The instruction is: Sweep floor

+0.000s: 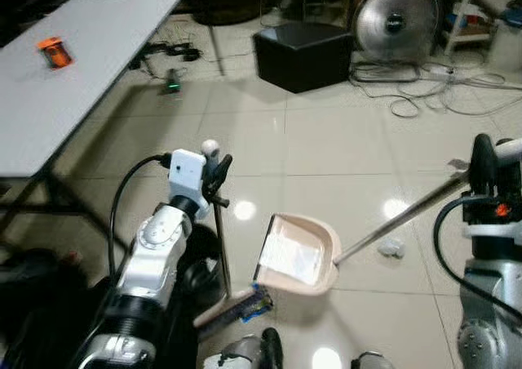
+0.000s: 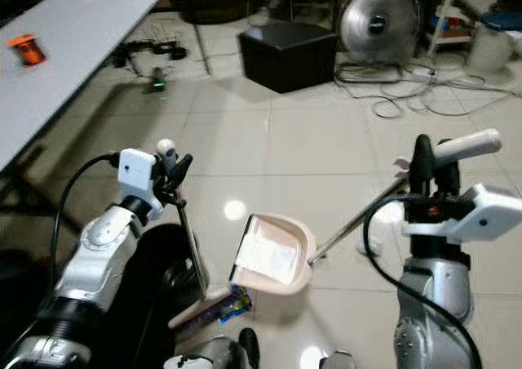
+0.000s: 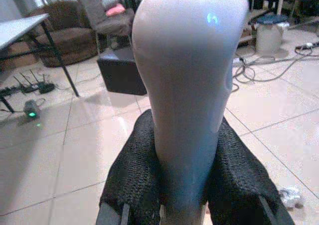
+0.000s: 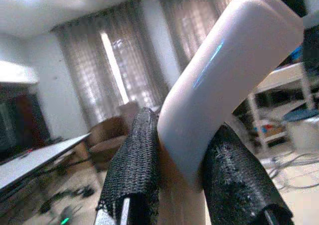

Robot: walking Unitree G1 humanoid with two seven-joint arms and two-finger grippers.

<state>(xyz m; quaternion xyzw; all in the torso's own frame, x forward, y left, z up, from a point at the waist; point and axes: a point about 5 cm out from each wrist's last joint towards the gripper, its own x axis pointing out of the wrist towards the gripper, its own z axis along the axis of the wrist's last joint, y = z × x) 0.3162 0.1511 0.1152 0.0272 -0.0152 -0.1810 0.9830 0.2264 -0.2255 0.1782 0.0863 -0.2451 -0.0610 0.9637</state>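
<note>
Glossy tiled floor [image 1: 326, 148]; both tools grip smooth rounded handles.

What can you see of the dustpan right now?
The dustpan is a pale pink, plastic-looking scoop held just above the tiled floor, its open mouth toward the broom head at its lower left edge. Something pale and glossy lies inside. A long metal handle slants up to the right, ending in a pale grip that the right hand holds shut. A small crumpled scrap lies on the floor just beyond the handle.
</note>
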